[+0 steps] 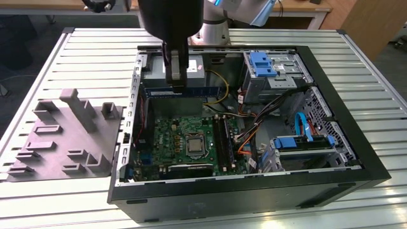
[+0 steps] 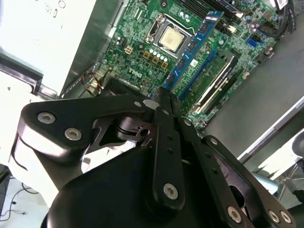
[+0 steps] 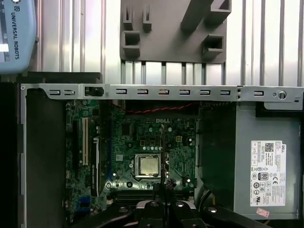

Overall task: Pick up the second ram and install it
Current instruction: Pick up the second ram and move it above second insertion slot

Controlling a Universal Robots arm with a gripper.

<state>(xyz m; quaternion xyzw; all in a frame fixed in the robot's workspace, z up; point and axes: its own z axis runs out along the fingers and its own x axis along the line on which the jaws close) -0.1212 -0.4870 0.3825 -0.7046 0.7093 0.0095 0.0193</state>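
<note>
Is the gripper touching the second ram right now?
Touching. In the second wrist view the gripper is shut on the second ram, which juts out of its grip.

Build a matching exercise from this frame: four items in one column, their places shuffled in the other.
Things:
1. second ram
2. grey fixture
3. processor
4. blue bracket

Places:
A. seated on the green motherboard
B. on top of the metal drive cage
C. clamped in the gripper, above the open case
D. on the table, outside the case, at the exterior view's left

Pairs: 1-C, 2-D, 3-A, 4-B.
</note>
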